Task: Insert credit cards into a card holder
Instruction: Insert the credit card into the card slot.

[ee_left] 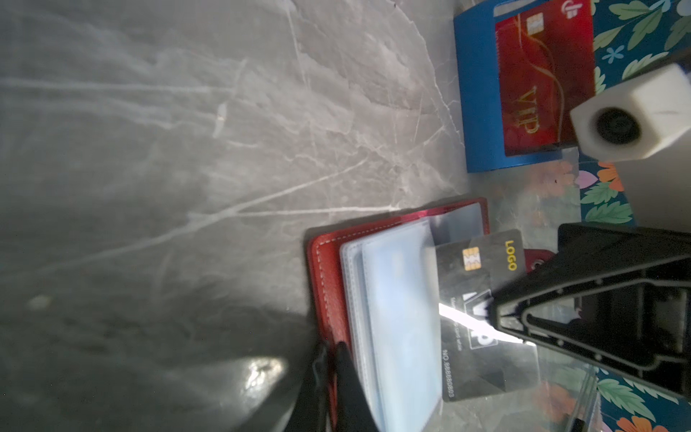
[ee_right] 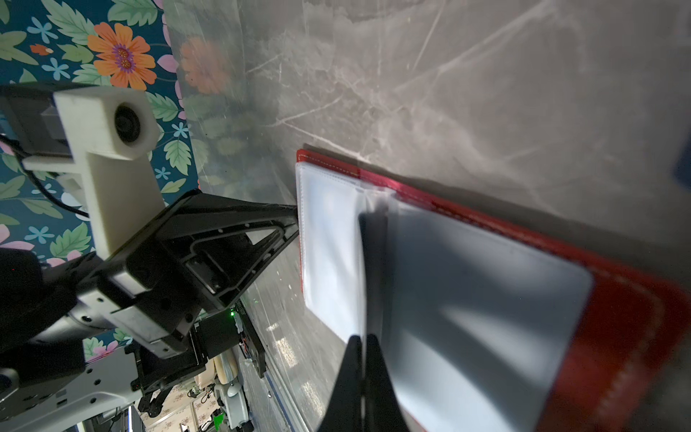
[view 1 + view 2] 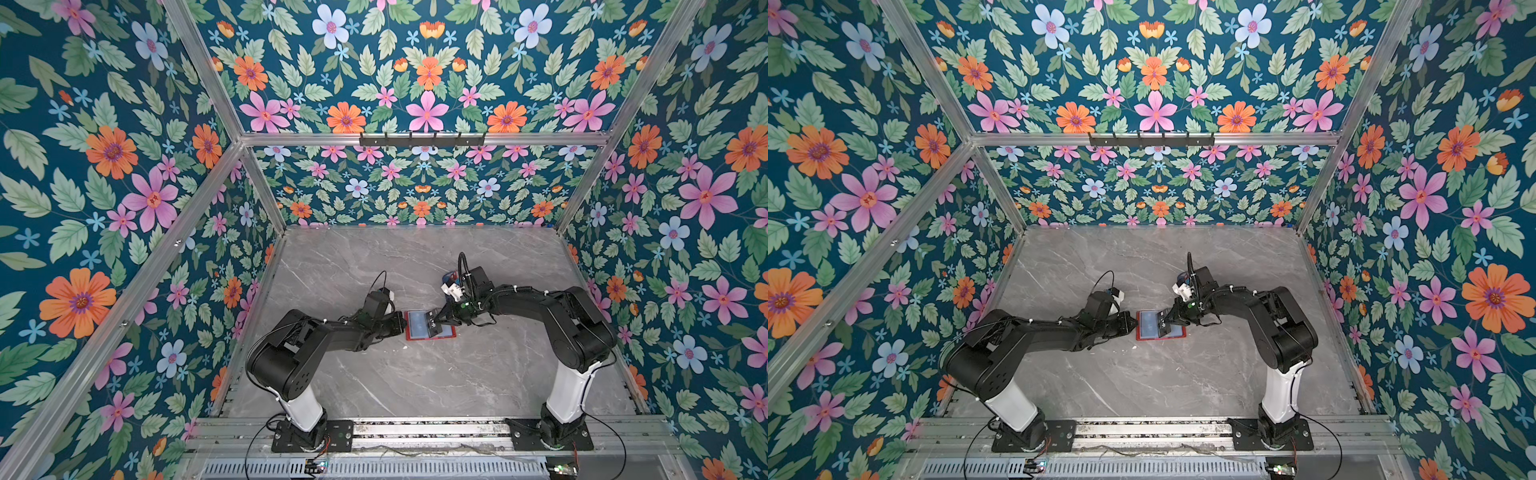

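Observation:
The card holder (image 3: 440, 335) (image 3: 1167, 337), a red wallet, lies open on the table with its clear sleeves (image 1: 392, 299) (image 2: 467, 299) facing up. My left gripper (image 1: 331, 348) (image 3: 403, 324) is shut on the edge of its red cover (image 1: 329, 269). My right gripper (image 2: 362, 338) (image 1: 497, 318) (image 3: 436, 318) is shut on a dark credit card (image 1: 475, 269) with a gold chip. The card is tilted over the sleeves, and its leading edge meets the top sleeve. Whether it is inside I cannot tell. A red credit card (image 1: 538, 82) stands in the blue rack.
The blue card rack (image 1: 478, 112) (image 3: 448, 276) stands on the marble table (image 3: 415, 382) just behind the right arm's wrist. Floral walls and aluminium posts close in three sides. A bar of hooks (image 3: 422, 139) hangs on the back wall.

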### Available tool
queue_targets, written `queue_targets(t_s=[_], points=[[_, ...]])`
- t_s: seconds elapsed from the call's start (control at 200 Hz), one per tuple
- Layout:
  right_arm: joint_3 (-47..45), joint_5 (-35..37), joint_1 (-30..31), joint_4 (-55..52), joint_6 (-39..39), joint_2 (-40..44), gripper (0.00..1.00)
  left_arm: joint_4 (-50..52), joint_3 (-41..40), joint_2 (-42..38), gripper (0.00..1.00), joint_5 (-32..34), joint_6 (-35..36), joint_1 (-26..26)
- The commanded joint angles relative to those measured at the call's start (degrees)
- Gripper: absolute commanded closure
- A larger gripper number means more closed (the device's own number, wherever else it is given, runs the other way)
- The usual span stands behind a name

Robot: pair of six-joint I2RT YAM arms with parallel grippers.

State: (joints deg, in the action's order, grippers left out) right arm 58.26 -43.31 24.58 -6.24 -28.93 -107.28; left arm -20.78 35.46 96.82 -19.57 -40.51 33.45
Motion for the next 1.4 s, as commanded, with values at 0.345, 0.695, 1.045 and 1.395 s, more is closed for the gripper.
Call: queue_targets(t_s=[0.345, 0.695, 1.045, 1.395], points=[[0.0, -1.1, -0.3, 3.3, -1.8, -1.4, 1.0, 6.8, -1.2, 0.6, 0.91, 0.8, -0.2, 0.3], [-1.6, -1.4, -0.3, 5.7, -3.3, -2.0, 1.0, 6.5, -1.6, 0.3, 0.91, 1.4, -1.0, 0.5], [-3.4, 1.7, -0.1, 5.7, -4.1, -0.8, 0.81, 5.6, -2.1, -0.1, 0.92, 0.9, -1.9, 0.8], [-1.3, 11.7, 2.1, -1.8, -1.4, 2.1, 0.54, 4.5, -2.5, -0.5, 0.92, 0.0, -2.2, 0.9]])
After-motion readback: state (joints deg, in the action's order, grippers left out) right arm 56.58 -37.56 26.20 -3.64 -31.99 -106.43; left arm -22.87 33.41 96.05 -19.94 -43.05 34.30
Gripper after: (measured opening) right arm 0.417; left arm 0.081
